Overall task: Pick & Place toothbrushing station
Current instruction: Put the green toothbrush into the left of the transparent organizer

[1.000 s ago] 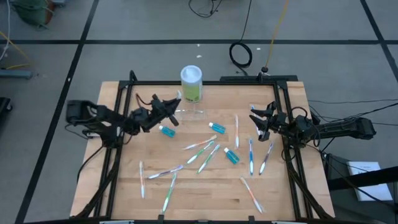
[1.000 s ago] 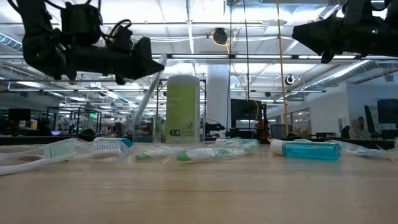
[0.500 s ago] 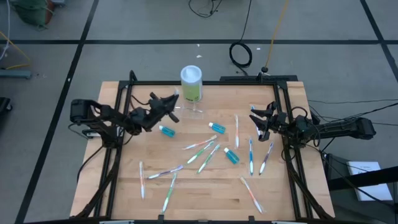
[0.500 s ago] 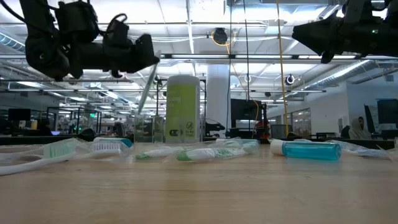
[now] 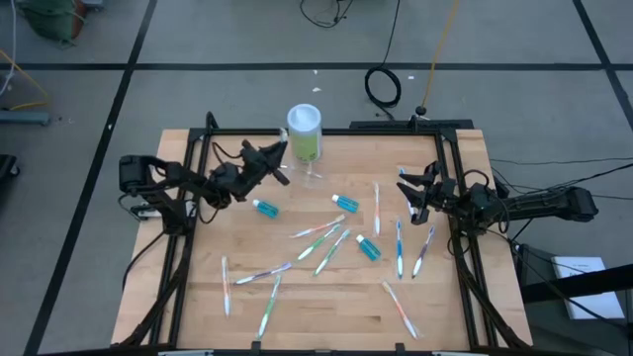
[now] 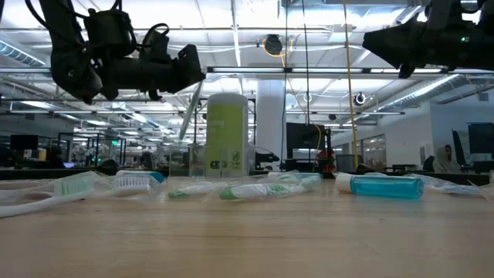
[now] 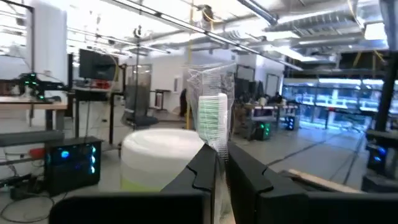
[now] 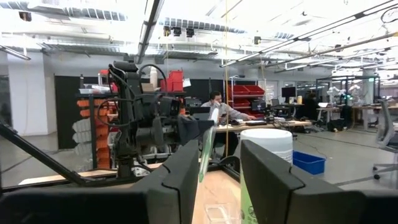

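I hold the left tool (image 5: 278, 163) raised at about 11 o'clock on the tabletop (image 5: 326, 307), its fingers clamped on a wrapped toothbrush (image 7: 213, 118). The clear holder (image 5: 311, 177) stands at 12 o'clock, just in front of the green canister (image 5: 304, 133) and just beside the left tool. I judge the step in hand to be carrying the toothbrush to the holder. Next move: centre the brush over the holder's mouth, lower, release. The right tool (image 5: 409, 193) waits at 3 o'clock, fingers spread, empty.
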Robot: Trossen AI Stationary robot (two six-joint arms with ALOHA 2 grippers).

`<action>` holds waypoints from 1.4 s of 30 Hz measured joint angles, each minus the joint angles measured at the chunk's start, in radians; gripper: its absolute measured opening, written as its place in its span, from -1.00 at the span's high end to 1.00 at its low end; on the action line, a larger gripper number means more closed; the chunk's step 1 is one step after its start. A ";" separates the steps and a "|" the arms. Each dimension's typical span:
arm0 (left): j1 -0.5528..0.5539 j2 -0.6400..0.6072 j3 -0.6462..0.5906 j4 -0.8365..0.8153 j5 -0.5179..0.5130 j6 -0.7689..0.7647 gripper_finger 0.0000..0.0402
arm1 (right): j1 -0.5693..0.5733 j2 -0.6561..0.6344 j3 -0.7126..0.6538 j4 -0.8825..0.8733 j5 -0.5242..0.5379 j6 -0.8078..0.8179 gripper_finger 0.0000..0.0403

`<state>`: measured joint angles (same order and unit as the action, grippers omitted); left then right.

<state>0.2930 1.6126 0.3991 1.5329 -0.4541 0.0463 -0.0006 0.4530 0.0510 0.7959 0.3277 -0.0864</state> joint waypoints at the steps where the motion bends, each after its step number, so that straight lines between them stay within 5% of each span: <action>1: 0.002 -0.001 0.003 -0.021 -0.015 0.001 0.87 | 0.000 0.000 0.000 0.000 0.011 -0.008 0.42; 9: 0.043 0.001 0.017 -0.239 -0.022 -0.050 0.85 | 0.000 0.000 0.000 -0.002 0.038 -0.031 0.42; 15: 0.044 -0.001 0.018 0.033 0.031 0.029 0.85 | 0.000 0.000 0.000 -0.002 0.038 -0.031 0.42; 29: 0.065 0.155 0.169 -0.020 0.051 0.069 0.85 | 0.000 0.000 0.000 0.001 0.038 -0.032 0.42; 33: 0.030 0.155 0.148 -0.027 -0.040 0.106 0.85 | 0.000 0.000 0.000 0.000 0.038 -0.031 0.42; 42: 0.017 0.155 0.141 -0.314 -0.116 -0.013 0.85 | 0.002 0.000 0.000 -0.022 0.037 0.029 0.42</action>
<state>0.3099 1.7672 0.5404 1.2193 -0.5699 0.0335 0.0013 0.4530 0.0512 0.7738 0.3646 -0.0576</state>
